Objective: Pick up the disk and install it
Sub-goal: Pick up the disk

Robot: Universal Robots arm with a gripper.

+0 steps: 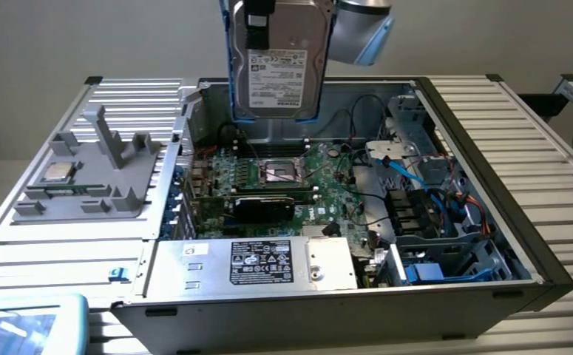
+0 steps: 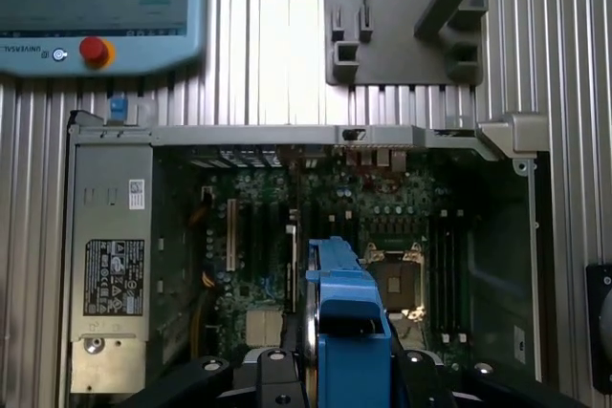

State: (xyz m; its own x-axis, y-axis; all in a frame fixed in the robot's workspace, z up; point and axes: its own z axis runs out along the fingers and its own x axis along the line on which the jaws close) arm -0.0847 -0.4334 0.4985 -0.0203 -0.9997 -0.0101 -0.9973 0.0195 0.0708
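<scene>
Wrist view: the gripper point(image 2: 348, 377) is closed on the disk point(image 2: 350, 317), with its black fingers point(image 2: 277, 389) on either side of the bright blue frame, whose end faces the camera.

In the exterior view the disk hangs upright in the air, touching nothing but the gripper. Its white label faces the camera and the blue frame edges its long sides. It hangs over the far part of the open computer case point(image 1: 528, 255), and its lower end appears in front of the far wall.

Inside the case lies the green motherboard point(image 1: 311, 196), with the processor socket point(image 1: 278, 171) roughly beneath the disk. Along the near edge of the case sits a grey power supply point(image 1: 256, 262) with a black label. On the exterior view's right, the case holds drive bays point(image 1: 444, 255) with blue parts, and loose cables point(image 1: 409, 174) run just beyond them.

The case rests on a ribbed metal worktop point(image 1: 533, 140). On the exterior view's left, just beside the case, a grey fixture point(image 1: 94, 188) lies on the worktop and carries a small square silver chip point(image 1: 59, 171). A teach pendant point(image 1: 20, 325) sits at the near left corner, and its red button point(image 2: 95, 51) can be seen in the wrist view.
</scene>
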